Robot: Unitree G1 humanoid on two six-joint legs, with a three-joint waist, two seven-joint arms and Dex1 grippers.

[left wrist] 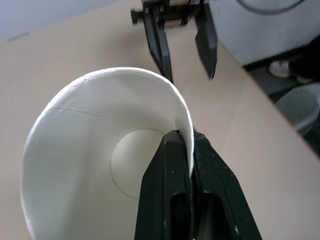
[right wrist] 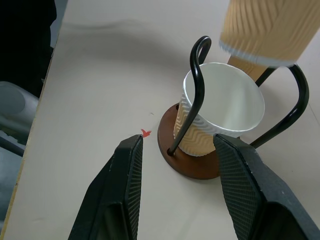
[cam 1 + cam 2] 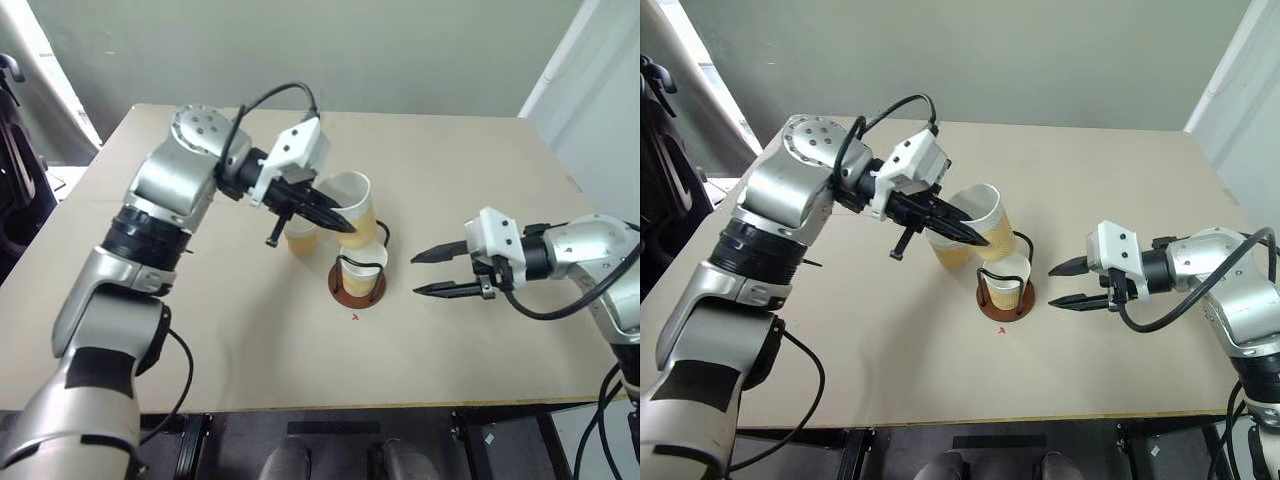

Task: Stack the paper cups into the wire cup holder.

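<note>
Cup (image 3: 352,205) in left tool (image 3: 345,224) (above holder (image 3: 358,285))

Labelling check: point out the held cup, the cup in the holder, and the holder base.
held cup (image 1: 100,130), left wrist view, white inner wall
cup in holder (image 2: 227,97), right wrist view, inside
holder base (image 2: 192,167), right wrist view, front edge

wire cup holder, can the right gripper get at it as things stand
Probably yes: the right gripper is open, faces the wire cup holder and bare table lies between them. The left gripper holds a paper cup above it.
</note>
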